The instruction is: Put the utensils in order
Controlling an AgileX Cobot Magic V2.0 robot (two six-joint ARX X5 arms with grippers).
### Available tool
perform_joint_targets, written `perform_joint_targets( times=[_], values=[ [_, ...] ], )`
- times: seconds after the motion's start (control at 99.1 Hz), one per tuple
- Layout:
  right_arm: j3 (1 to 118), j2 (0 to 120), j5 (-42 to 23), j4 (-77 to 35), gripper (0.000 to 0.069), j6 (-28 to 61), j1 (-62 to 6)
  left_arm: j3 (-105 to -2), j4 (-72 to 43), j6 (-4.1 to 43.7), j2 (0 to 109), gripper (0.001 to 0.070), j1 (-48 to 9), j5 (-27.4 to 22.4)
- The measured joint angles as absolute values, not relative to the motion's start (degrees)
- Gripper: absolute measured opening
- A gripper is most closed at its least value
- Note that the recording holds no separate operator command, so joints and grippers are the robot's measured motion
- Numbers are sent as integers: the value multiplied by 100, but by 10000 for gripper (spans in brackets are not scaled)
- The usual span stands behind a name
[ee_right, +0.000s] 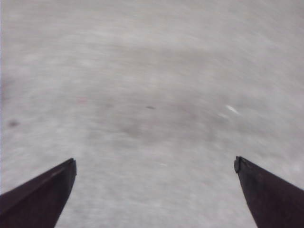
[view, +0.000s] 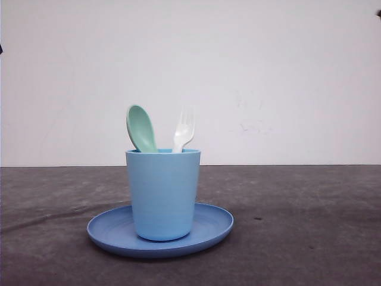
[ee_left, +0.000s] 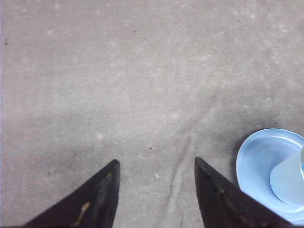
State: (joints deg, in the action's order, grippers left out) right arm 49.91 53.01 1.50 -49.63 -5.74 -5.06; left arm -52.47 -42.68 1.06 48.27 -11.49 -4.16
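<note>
The mint-green spoon (view: 141,127) and white fork (view: 184,131) stand in the blue cup (view: 162,193) on the plate (view: 214,225). Left pincer (ee_left: 156,164) and right pincer (ee_right: 154,164) hang released over the table (view: 309,226).

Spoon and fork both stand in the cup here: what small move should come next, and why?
Probably none beyond keeping both arms clear. The spoon and fork already stand in the cup on the plate; the left gripper and right gripper are open, over bare table.
</note>
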Motion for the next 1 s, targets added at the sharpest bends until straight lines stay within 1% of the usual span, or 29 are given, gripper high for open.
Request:
perform_joint_targets(
  times=[0.252,0.293,0.313,0.343,0.414,0.444,0.474,0.515,0.555,0.606,0.686,0.999],
  values=[
    [4991,5301,154,-4998,679,-475,-416,-5247,-4263,106,4827,297,-1149,-416],
    [4991,5301,154,-4998,658,-480,-416,-5247,-4263,106,4827,295,-1149,-416],
    [4991,5301,154,-4998,626,-484,-416,-5247,-4263,104,4827,288,-1149,-416],
    [4991,5301,154,-4998,545,-495,-416,-5247,-4265,104,4827,257,-1149,-416],
    [4991,5301,154,-4995,335,-499,-416,-5247,-4268,108,4827,116,-1149,-416],
    [4991,5301,152,-4995,245,-502,-416,-5247,-4265,106,4827,78,-1149,-416],
    [4991,5301,152,-4991,163,-499,-416,-5247,-4265,106,4827,55,-1149,-416],
    [4991,5301,150,-4984,92,-499,-416,-5247,-4268,106,4827,38,-1149,-416],
    [4991,5301,150,-4989,54,-502,-416,-5247,-4268,106,4827,31,-1149,-416],
    [4991,5301,150,-4991,29,-502,-416,-5247,-4265,106,4827,26,-1149,-416],
    [4991,5301,152,-4984,14,-502,-416,-5247,-4263,106,4827,25,-1149,-416],
    [4991,5301,152,-4947,9,-502,-416,-5247,-4261,106,4827,25,-1149,-416]
  ],
)
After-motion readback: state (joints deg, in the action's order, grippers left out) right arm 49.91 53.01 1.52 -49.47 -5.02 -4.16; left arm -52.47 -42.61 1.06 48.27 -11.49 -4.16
